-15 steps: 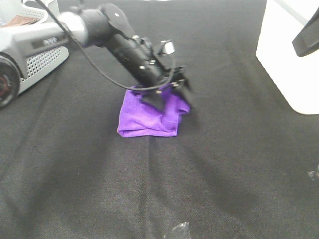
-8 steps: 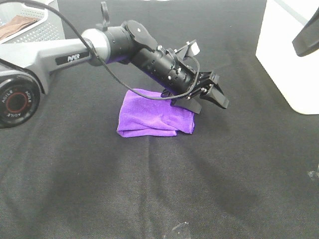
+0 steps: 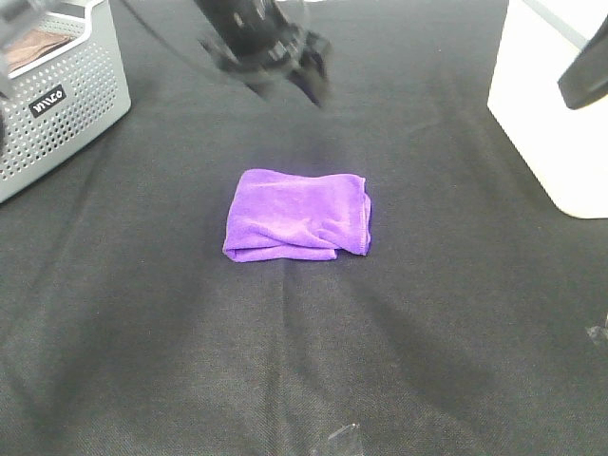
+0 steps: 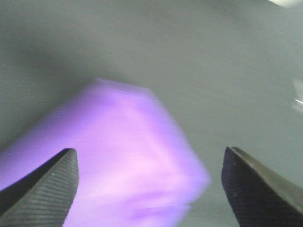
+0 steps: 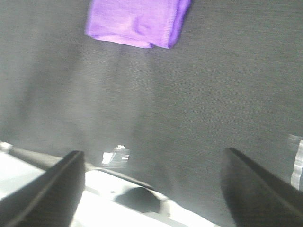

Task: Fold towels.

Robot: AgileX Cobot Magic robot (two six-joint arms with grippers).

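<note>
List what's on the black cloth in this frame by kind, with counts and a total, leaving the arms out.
Purple folded towel: 1
Grey perforated basket: 1
White box: 1
Total: 3

High camera looks down; both wrist views share the towel (image 3: pixel 297 215)

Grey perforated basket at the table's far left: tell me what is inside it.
The grey basket sits at the frame's edge. Only a strip of brownish material shows above its rim. Its walls and the crop hide the rest, so I cannot tell what it is.
</note>
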